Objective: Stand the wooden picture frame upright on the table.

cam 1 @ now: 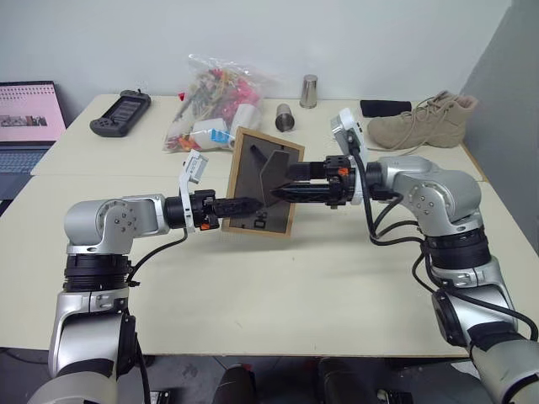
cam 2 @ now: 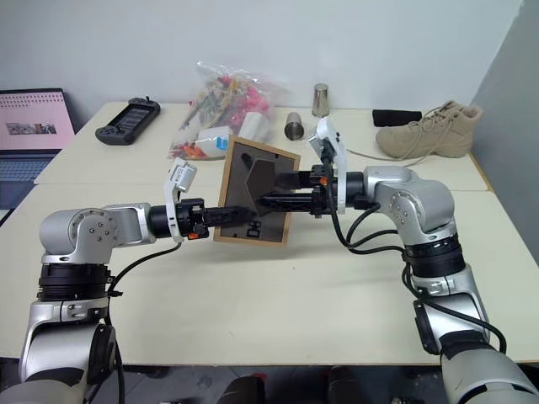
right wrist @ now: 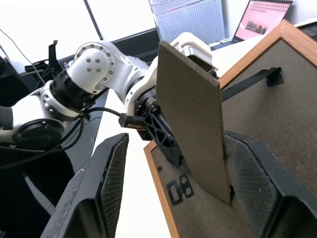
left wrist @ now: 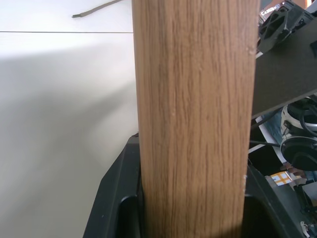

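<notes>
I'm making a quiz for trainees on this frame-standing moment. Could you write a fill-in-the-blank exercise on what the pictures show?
1. The left hand is shut on the ____ edge of the wooden picture frame.
2. The right hand has its open fingers on either side of the frame's fold-out ____.
3. The frame's ____ panel faces the robot.
4. A tan ____ lies at the table's far right corner.

Missing words: wooden; stand; back; boot

Wooden picture frame (cam 1: 263,183): picture side faces away, unseen; lwr left edge behind left gripper (cam 1: 244,204). Laptop (cam 1: 27,118), desk's far left corner: cut off by view edge. Bag (cam 1: 210,105) contents: too jumbled to ID.
</notes>
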Robot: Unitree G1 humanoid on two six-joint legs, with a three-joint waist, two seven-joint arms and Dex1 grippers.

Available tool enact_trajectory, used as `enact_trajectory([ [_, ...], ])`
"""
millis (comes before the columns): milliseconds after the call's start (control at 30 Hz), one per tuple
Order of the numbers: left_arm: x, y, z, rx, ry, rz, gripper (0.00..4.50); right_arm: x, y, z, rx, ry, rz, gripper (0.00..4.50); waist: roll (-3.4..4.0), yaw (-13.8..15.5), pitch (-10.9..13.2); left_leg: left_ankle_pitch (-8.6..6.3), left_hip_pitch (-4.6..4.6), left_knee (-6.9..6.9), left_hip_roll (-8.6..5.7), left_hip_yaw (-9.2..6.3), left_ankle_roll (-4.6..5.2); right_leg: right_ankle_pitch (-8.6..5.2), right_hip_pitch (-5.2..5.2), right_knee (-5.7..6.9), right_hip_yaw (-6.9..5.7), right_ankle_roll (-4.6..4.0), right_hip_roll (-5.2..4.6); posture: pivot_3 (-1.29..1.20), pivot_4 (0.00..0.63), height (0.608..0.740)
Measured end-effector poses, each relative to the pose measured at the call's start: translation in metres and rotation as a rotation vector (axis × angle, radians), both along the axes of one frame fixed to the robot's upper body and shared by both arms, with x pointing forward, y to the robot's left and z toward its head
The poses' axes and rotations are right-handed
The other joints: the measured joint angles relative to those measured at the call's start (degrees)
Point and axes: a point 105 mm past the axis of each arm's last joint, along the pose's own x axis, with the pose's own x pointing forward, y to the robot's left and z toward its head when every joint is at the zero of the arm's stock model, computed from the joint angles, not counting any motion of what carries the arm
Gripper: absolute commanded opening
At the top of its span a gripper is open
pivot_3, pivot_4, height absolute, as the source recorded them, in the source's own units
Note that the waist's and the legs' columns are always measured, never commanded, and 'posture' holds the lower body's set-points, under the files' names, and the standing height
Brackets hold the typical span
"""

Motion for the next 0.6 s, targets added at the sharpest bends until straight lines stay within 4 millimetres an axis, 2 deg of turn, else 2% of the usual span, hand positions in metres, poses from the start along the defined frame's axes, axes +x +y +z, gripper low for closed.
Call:
enact_trajectory([
  [100,0.002,0.000,-0.003,0.009,0.010,0.011,1.28,0.015,-0.011,-0.007,-0.014,-0.024,-0.094,3.13,0.00,0.0,0.0,0.00,0.00,0.00,-0.01,0.00,0.00,0.00,0.00,-0.01,0.00,0.00,0.00,0.00,0.150,0.740],
  [233,0.002,0.002,-0.005,0.011,0.022,0.025,1.28,0.036,-0.056,-0.036,-0.117,-0.021,-0.260,3.13,-0.02,0.6,0.0,0.00,-0.11,0.01,-0.08,0.03,0.00,0.00,-0.02,-0.10,0.03,0.00,-0.05,0.00,0.150,0.740],
  [267,0.001,0.001,-0.005,0.007,0.032,0.024,1.28,0.036,-0.063,-0.039,-0.137,-0.042,-0.271,3.13,-0.03,0.6,0.0,0.00,-0.14,0.01,-0.08,0.02,0.00,0.00,-0.02,-0.12,0.01,0.00,-0.05,0.00,0.150,0.740],
  [300,0.000,0.001,-0.007,-0.005,0.064,0.024,1.28,0.038,-0.083,-0.046,-0.200,-0.116,-0.312,3.13,-0.03,0.7,0.0,-0.01,-0.15,0.01,-0.07,0.02,0.00,0.00,-0.02,-0.14,0.00,0.01,-0.05,0.00,0.150,0.740],
  [367,-0.001,0.001,-0.008,-0.009,0.089,0.031,1.28,0.042,-0.095,-0.051,-0.244,-0.179,-0.349,3.13,-0.04,0.5,0.0,-0.01,-0.16,0.00,-0.07,0.03,0.01,0.00,-0.02,-0.15,0.01,0.01,-0.04,0.00,0.150,0.740],
  [433,-0.004,0.000,-0.012,-0.050,0.168,0.033,1.28,0.053,-0.113,-0.056,-0.350,-0.433,-0.420,3.13,-0.05,0.2,0.0,-0.01,-0.12,0.01,-0.07,0.04,0.01,-0.01,-0.02,-0.13,0.02,0.03,-0.04,0.00,0.150,0.740],
  [467,-0.008,-0.004,-0.015,-0.093,0.240,0.021,1.28,0.057,-0.119,-0.060,-0.413,-0.628,-0.434,3.13,-0.07,0.0,0.0,-0.01,-0.10,0.03,-0.06,0.06,0.01,-0.03,-0.01,-0.11,0.04,0.07,-0.04,0.00,0.150,0.740],
  [600,-0.012,-0.008,-0.022,-0.191,0.403,0.003,1.28,0.053,-0.112,-0.069,-0.475,-1.016,-0.369,3.13,-0.08,-1.1,0.0,0.01,-0.02,0.02,-0.02,0.06,-0.01,-0.02,-0.01,0.00,0.07,0.04,-0.02,0.00,0.150,0.740],
])
